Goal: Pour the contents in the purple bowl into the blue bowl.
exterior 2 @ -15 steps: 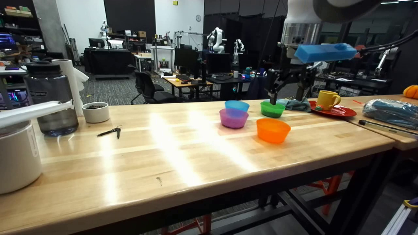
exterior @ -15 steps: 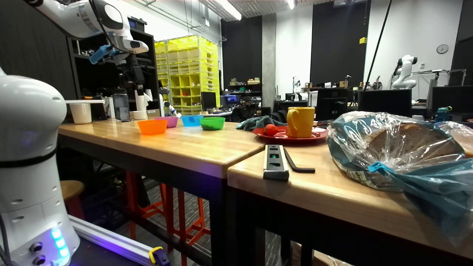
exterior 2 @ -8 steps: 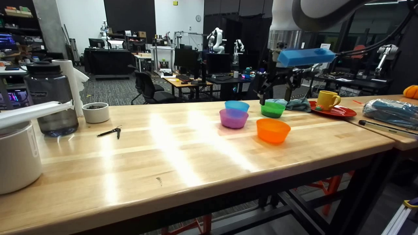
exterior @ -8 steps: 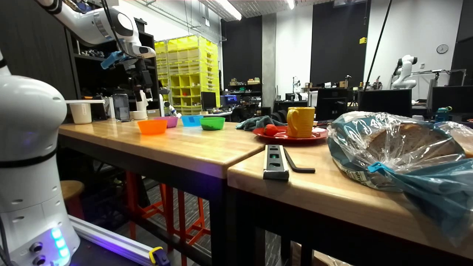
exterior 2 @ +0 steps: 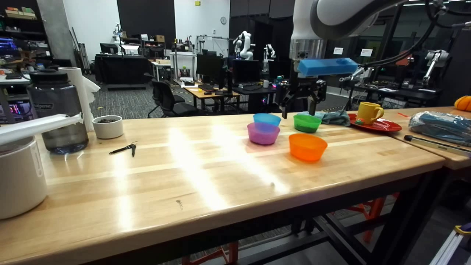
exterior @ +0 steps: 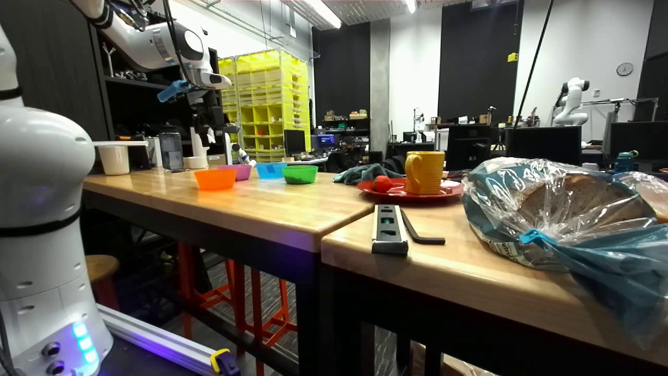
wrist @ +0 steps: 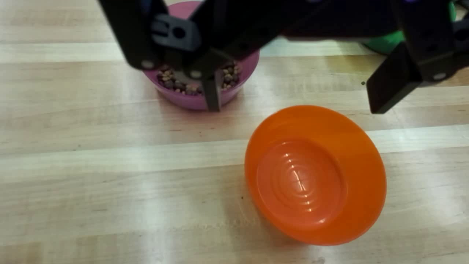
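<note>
Right of centre in an exterior view, the purple bowl [exterior 2: 263,137] stands upright on the worktop [exterior 2: 154,184]; the wrist view shows its contents [wrist: 176,85], small dark and tan pieces. Just behind, partly hidden, sits the blue bowl [exterior 2: 267,119]. Further right the fingers [exterior 2: 284,111] hang spread wide, gripping nothing, with the orange bowl [exterior 2: 308,148] lower in the frame. This looks like the approach, grasp and pour not yet done; the next move likely calls for shifting left in frame, lowering astride the purple bowl's rim and closing.
</note>
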Controlling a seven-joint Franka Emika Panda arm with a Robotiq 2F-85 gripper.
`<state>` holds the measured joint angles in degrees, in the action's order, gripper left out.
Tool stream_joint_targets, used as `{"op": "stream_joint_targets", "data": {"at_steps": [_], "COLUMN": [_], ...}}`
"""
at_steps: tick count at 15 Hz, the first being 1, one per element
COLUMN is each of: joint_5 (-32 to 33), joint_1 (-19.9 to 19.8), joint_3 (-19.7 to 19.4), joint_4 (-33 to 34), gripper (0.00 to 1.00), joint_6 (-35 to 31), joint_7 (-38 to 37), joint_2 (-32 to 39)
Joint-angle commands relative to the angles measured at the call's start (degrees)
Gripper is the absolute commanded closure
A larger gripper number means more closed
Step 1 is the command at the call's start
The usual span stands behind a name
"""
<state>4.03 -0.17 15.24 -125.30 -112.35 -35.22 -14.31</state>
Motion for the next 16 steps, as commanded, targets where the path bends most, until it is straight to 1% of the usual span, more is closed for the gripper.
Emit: {"op": "stream_joint_targets", "data": {"at_steps": [1,7,16], "joint_5": [2.3,1.6,1.6], "joint_1": [1.5,2.3,2.4], "joint_3": [-1.2,-2.5,-2.6], "joint_4": [3.3,2.4,2.4], "gripper": [0.0,0.0,0.0], "joint_6": [0.0,-0.2,-0.2], "joint_7": [-1.1,-0.2,-0.2], "joint_2": [2.8,2.5,2.6]}}
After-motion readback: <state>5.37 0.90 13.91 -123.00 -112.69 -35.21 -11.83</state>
